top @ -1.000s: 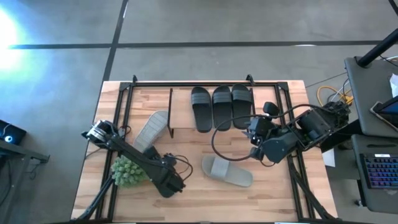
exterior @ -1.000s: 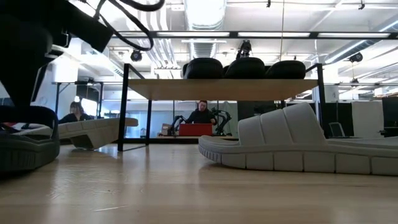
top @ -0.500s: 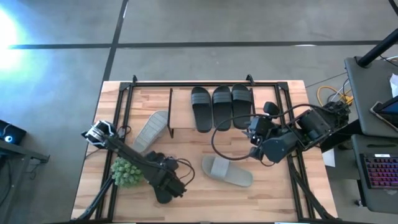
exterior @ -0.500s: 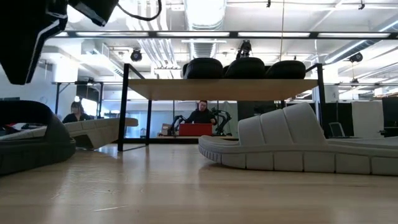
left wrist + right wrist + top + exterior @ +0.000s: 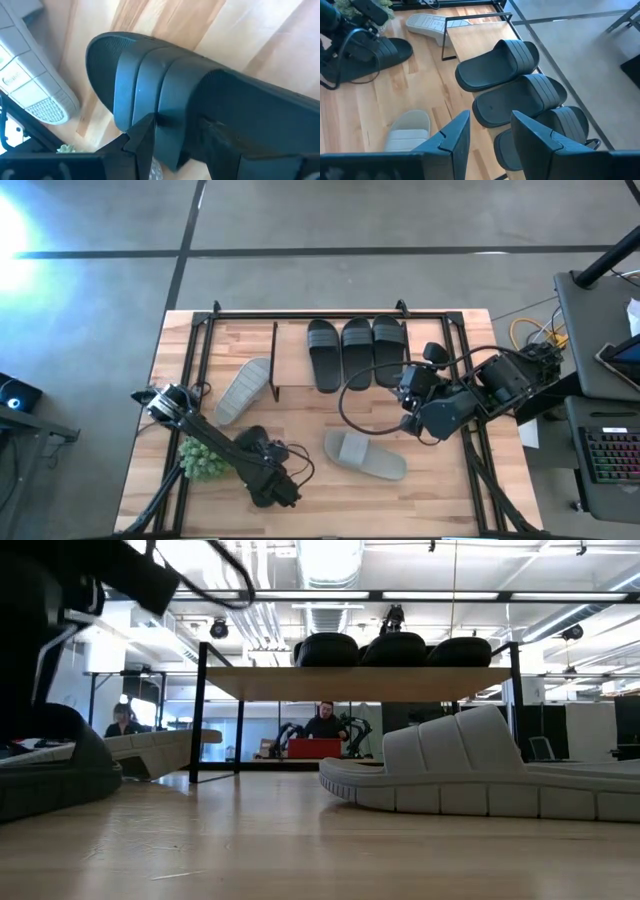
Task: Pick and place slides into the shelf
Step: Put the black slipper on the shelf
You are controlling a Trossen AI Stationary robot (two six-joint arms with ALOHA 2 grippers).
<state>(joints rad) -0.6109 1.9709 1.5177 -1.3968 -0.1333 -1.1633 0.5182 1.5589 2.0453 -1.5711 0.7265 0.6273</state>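
Three black slides (image 5: 356,350) lie side by side on the shelf's wood board (image 5: 292,350). A fourth black slide (image 5: 250,441) rests sole-down on the table near the near-left corner. My left gripper (image 5: 263,466) is open over it, with the fingers (image 5: 142,137) standing either side of the strap's side edge (image 5: 170,145). One grey slide (image 5: 365,455) lies flat at the table's middle. The other grey slide (image 5: 243,390) leans tilted against the shelf's left end. My right gripper (image 5: 410,402) hangs open and empty near the shelf's right end. My left gripper comes at the black slide's strap (image 5: 165,100) slanting down from the near side, its fingers across the strap's side edge. I cannot tell whether the fingers touch it. The slide lies flat on the table (image 5: 60,765).
A green spiky plant (image 5: 203,458) stands just left of my left arm. A black frame (image 5: 300,313) runs along the table's edges. Bare wood shows under the shelf board (image 5: 360,682) and between the flat grey slide (image 5: 470,775) and the near edge. People sit in the room beyond.
My left gripper rose off the black slide, then came back down over it, drifting slightly toward the near edge. The slide settled lower and flatter on the table than a second ago. My right arm kept still.
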